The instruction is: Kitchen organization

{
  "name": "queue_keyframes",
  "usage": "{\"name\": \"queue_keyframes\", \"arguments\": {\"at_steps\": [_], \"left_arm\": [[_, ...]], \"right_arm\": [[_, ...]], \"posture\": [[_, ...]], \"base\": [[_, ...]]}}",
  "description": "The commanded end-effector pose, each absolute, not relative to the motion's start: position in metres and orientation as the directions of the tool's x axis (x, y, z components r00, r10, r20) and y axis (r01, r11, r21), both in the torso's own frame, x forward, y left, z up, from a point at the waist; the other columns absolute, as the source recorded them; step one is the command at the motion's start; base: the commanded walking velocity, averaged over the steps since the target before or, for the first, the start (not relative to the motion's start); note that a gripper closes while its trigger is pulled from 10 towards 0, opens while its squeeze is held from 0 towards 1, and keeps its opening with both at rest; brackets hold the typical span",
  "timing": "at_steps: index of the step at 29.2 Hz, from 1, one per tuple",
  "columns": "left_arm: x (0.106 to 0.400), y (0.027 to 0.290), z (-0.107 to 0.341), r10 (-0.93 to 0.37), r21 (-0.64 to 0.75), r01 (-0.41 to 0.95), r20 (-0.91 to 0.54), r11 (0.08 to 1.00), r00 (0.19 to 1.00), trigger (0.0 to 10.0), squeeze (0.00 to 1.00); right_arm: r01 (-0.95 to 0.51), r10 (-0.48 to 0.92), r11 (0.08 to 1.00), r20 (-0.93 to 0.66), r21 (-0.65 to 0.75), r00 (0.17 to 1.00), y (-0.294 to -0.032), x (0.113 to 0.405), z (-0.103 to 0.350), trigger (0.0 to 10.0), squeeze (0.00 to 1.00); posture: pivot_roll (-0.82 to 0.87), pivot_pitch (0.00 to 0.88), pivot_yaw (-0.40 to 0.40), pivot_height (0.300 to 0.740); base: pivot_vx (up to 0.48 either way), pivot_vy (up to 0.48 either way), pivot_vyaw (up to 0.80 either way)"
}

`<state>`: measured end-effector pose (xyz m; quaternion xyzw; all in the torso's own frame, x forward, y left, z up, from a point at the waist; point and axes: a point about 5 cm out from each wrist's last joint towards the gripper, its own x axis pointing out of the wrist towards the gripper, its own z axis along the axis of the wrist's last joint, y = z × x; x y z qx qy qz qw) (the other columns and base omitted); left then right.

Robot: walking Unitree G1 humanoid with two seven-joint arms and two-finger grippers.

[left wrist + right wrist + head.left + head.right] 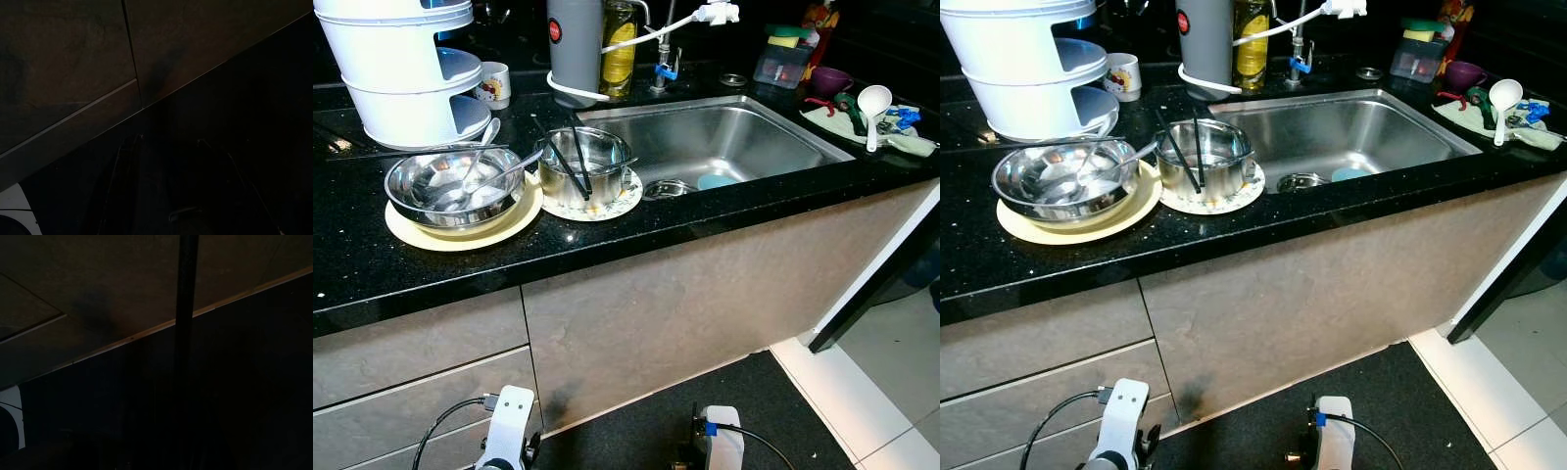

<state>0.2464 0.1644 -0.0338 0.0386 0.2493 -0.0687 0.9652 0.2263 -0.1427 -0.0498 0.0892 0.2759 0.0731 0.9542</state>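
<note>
On the black speckled table [372, 264], left of the sink: a wide steel bowl [455, 188] seated on a cream plate [514, 228], two spoons [481, 147] resting inside it. Just beside, touching or nearly so, a smaller steel pot [597, 168] standing on a patterned white plate [625, 201], a pair of black chopsticks [570, 157] leaning out of it. Behind the bowl, a stack of white tiered containers [406, 69] with blue trays, and a small mug [494, 83] with a printed picture, too small to read. At the back edge, a grey cylindrical appliance [573, 44] with a round red mark near its top, writing illegible, a white cord looped at its base; next to it a bottle of yellow liquid [619, 49], label unreadable.

In the steel sink [773, 122]: a drain strainer [668, 188] and a pale blue round piece [717, 181] near the front wall. Behind the basin, a tap [661, 54] with a white fitting at the spout. Far right on the table: a clear box [781, 61] with a green and yellow sponge on top, a purple cup [829, 78], and a white ladle [873, 103] lying on a cloth [911, 142] among small blue and green items.

Below, against the grey cabinet fronts [636, 323]: left arm [506, 431] and right arm [720, 441] hanging low. Left wrist view very dark, two black fingers [122, 191] faintly traced and standing apart. Right wrist view darker yet, a black vertical bar [186, 308] across the cabinet; cannot tell whether those fingers are open or closed.
</note>
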Motion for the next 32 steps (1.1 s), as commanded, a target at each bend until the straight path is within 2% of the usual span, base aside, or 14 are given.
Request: {"name": "queue_keyframes", "arguments": {"at_steps": [1, 13, 24, 29, 32], "left_arm": [[0.239, 0.162, -0.04, -0.119, 0.027, 0.156, -0.518, 0.987, 0.847, 10.0, 0.0], [0.24, 0.16, -0.038, -0.153, 0.005, 0.179, -0.496, 0.984, 0.855, 10.0, 0.0], [0.242, 0.158, -0.039, -0.167, 0.027, 0.211, -0.521, 0.977, 0.837, 10.0, 0.0], [0.241, 0.15, -0.039, -0.233, -0.019, 0.262, -0.521, 0.965, 0.821, 10.0, 0.0], [0.24, 0.148, -0.04, -0.244, -0.03, 0.268, -0.52, 0.963, 0.819, 10.0, 0.0]], "right_arm": [[-0.088, 0.186, 0.975, -0.527, 0.205, 0.829, -0.143, 0.218, -0.055, 10.0, 0.0], [-0.083, 0.199, 0.967, -0.518, 0.239, 0.832, -0.143, 0.221, -0.053, 10.0, 0.0], [-0.083, 0.181, 0.975, -0.524, 0.205, 0.832, -0.145, 0.218, -0.055, 10.0, 0.0], [-0.164, 0.293, 0.952, -0.612, 0.26, 0.734, -0.131, 0.209, -0.065, 10.0, 0.0], [-0.181, 0.319, 0.944, -0.612, 0.277, 0.724, -0.128, 0.209, -0.065, 10.0, 0.0]], "posture": [[-0.02, 0.186, -0.051, 0.74], [-0.02, 0.188, -0.054, 0.74], [-0.02, 0.19, -0.052, 0.74], [-0.02, 0.192, -0.047, 0.74], [-0.03, 0.192, -0.049, 0.74]], "base": [[0.0, 0.0, 0.0], [0.0, 0.0, 0.0], [0.0, 0.0, 0.0], [0.0, 0.0, 0.0], [0.0, 0.0, 0.0]]}}
